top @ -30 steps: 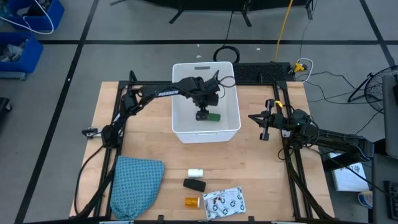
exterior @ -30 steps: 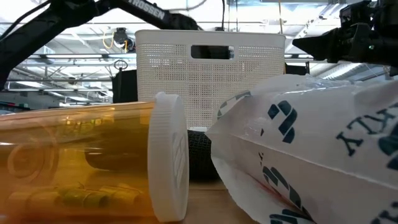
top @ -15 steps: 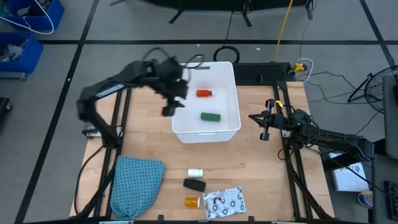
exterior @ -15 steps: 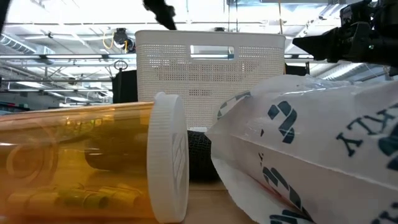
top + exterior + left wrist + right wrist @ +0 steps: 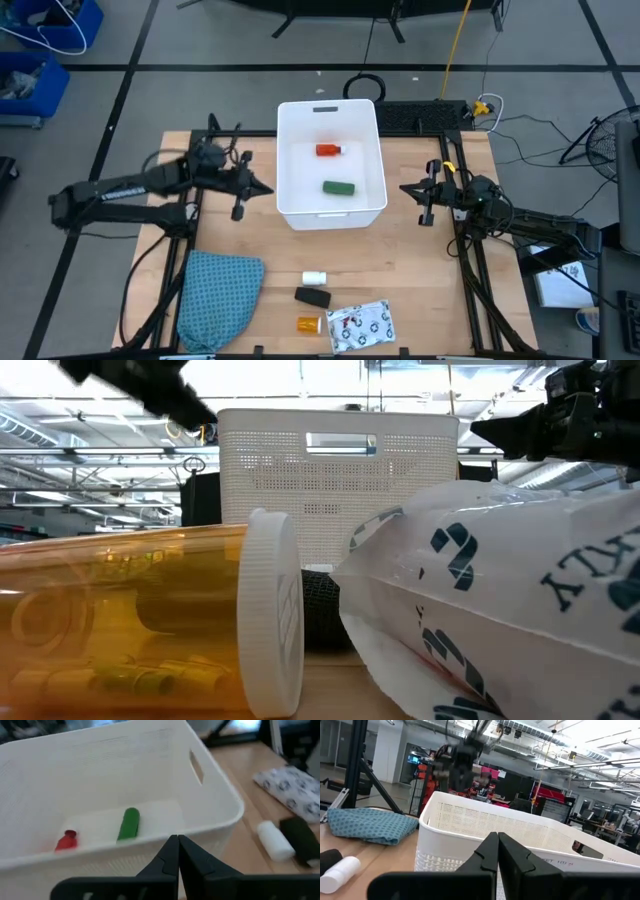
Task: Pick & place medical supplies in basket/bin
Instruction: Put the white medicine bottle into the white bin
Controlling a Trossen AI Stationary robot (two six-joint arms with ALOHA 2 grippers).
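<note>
The white basket (image 5: 284, 160) stands at the table's far middle, with a red bottle (image 5: 328, 150) and a green block (image 5: 339, 187) lying on its floor. My left gripper (image 5: 268, 191) is shut and holds nothing. It hovers just outside the basket's left wall, pointing at it (image 5: 177, 839). My right gripper (image 5: 403, 188) is also shut and holds nothing, and it waits to the right of the basket (image 5: 497, 836). Near the front edge lie a white roll (image 5: 314, 277), a black oblong (image 5: 313, 297), an orange vial (image 5: 309, 325) and a patterned packet (image 5: 361, 325).
A teal-blue cloth (image 5: 218, 298) lies at the front left of the table. In the low view the vial (image 5: 140, 620) and the packet (image 5: 500, 600) fill the foreground in front of the basket (image 5: 335, 480). Bare wood shows on both sides of the basket.
My left gripper has risen out of the basket, where it stood over the green block. It has swung toward the table's left edge and is now beside the basket's left wall. The green block lies still on the basket floor, and the red bottle is uncovered.
</note>
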